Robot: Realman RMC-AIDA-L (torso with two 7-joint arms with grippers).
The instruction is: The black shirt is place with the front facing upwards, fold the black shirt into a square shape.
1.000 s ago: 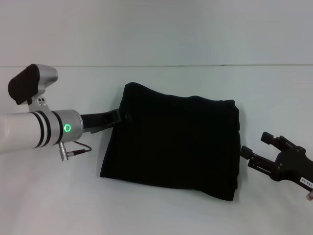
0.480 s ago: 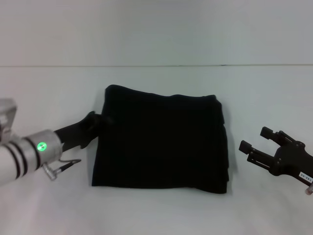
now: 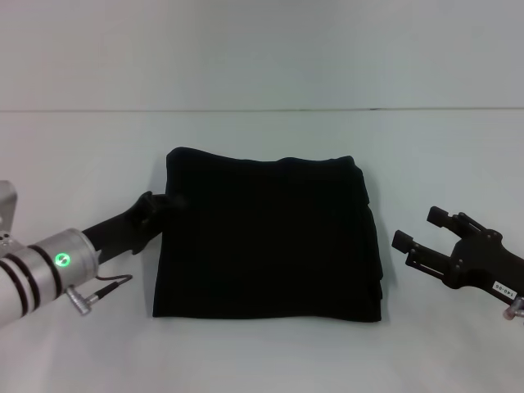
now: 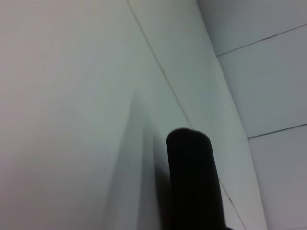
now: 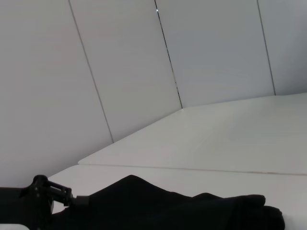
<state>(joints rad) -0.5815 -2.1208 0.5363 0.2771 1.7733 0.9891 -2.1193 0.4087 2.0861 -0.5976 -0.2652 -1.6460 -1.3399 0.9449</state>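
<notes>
Folded black shirt lies square on the white worktop, one gripper at its edge

Nearest, the right gripper hangs just off the shirt's right side, fingers spread and empty; the left gripper touches the left edge, and I cannot tell whether it is pinching cloth. If it is, pulling away could drag the stacked layers askew and spoil the square
</notes>
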